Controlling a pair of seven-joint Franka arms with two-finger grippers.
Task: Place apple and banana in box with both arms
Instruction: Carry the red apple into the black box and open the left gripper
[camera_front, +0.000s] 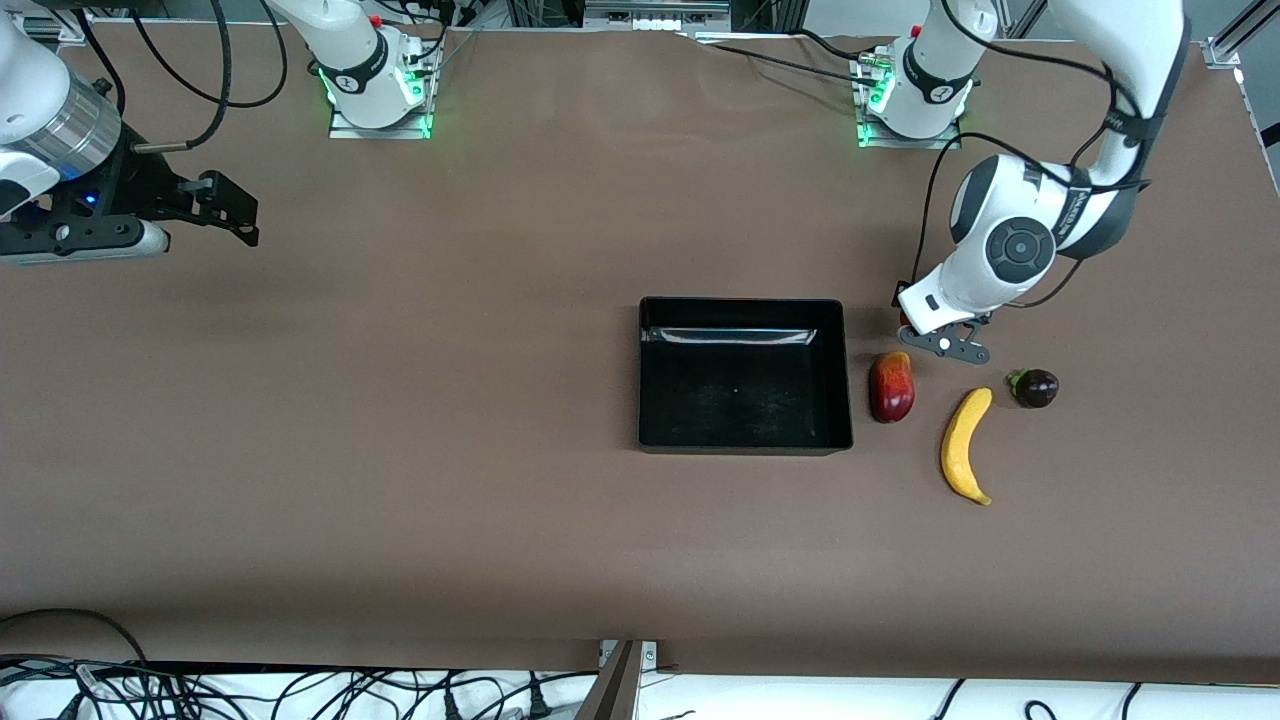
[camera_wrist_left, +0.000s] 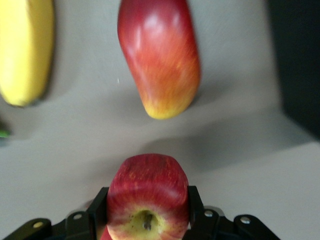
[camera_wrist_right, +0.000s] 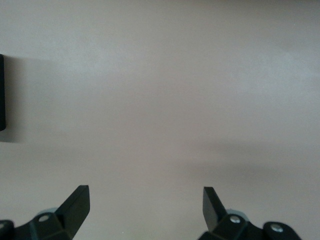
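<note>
Left pincer (camera_wrist_left: 148, 212) clamped on apple (camera_wrist_left: 148, 197) — mango (camera_wrist_left: 159, 55), banana (camera_wrist_left: 22, 50) nearby.

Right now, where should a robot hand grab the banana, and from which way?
Probably around its thick middle, from straight above. The banana lies flat on the table, so its two long sides are free for fingers to close across its width. The mango and the dark fruit lie apart from it, near its top end, so gripping at the middle or lower keeps clear of them.
</note>
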